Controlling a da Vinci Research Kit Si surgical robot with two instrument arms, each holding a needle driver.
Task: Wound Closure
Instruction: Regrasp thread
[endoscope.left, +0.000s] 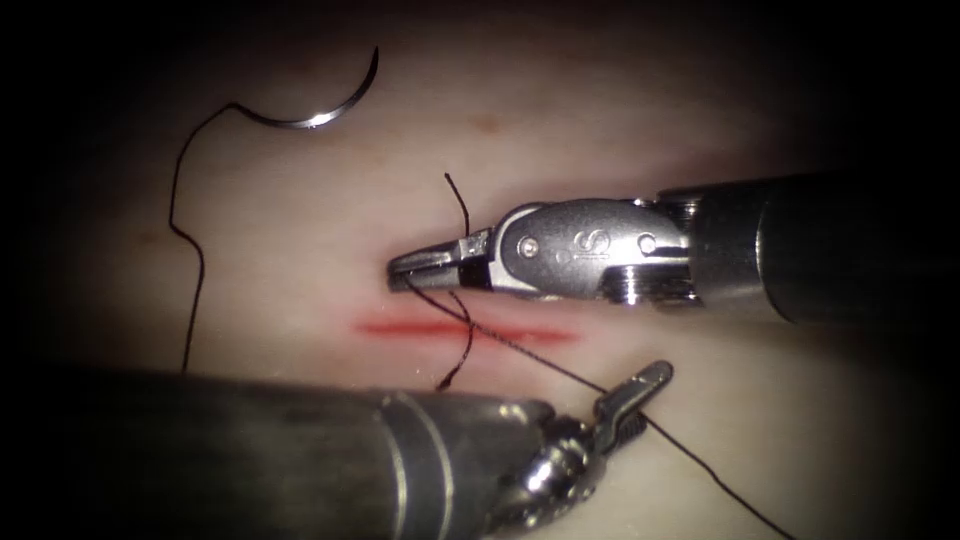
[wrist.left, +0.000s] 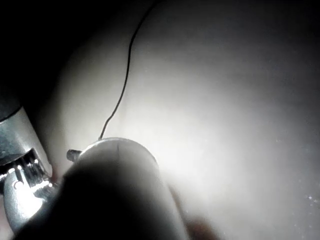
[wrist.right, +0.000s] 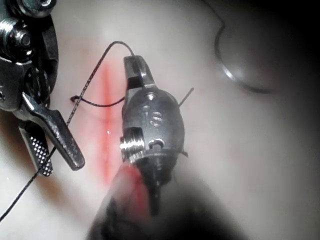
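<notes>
From above, the shiny curved steel needle (endoscope.left: 318, 112) lay loose on the pale tissue (endoscope.left: 300, 230), far from the red cut (endoscope.left: 470, 331). The right silver tool (endoscope.left: 400, 270) pinched the thin black thread (endoscope.left: 520, 350). The left silver tool (endoscope.left: 640, 395) stood open around that thread.

The left wrist camera showed thread (wrist.left: 122, 85) on tissue (wrist.left: 225, 125).

The right wrist camera showed the right tool (wrist.right: 135, 67) closed on thread (wrist.right: 92, 75) and the left tool (wrist.right: 57, 155) open.

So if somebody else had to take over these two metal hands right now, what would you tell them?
Right hand: shut on the thread, just above the cut.
Left hand: jaws open around the same slack strand below the cut, holding nothing.
Needle: lying free on the tissue, up and left of the cut, not in it and held by neither hand.
Done: thread already crosses the cut.
Left: the cut still shows red along its length; no finished knot is visible.
</notes>
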